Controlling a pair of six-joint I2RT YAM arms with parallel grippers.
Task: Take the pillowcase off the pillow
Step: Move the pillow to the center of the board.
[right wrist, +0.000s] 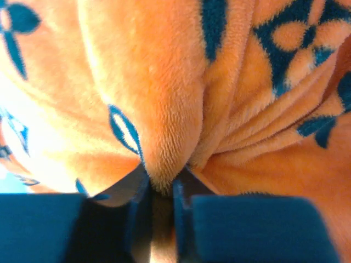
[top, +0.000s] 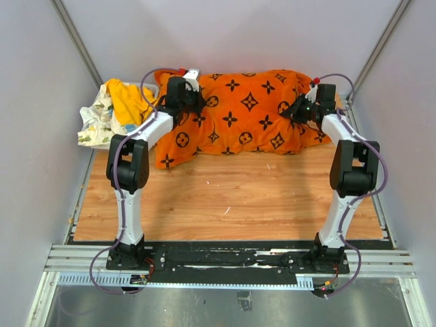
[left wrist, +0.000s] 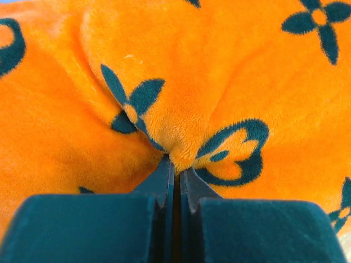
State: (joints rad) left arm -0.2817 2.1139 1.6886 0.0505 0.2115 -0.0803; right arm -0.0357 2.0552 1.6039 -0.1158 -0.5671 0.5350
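Your left pincer (left wrist: 176, 169) is nipped tight, and your right pincer (right wrist: 162, 183) is closing, on a fold of the orange pillowcase (top: 238, 112), which lies plump across the far side of the tabletop (top: 231, 197), with a yellow cloth (top: 126, 99) and floral-print cloth (top: 95, 119) at its left end.

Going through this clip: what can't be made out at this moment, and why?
The pillow itself: all views, fully covered by the bright orange, black-patterned plush pillowcase.
Whether the left gripper and right gripper pinch fabric alone or pillow too: wrist views, the folds hide it.
The pillowcase's opening: top view, both grippers overlie its ends.
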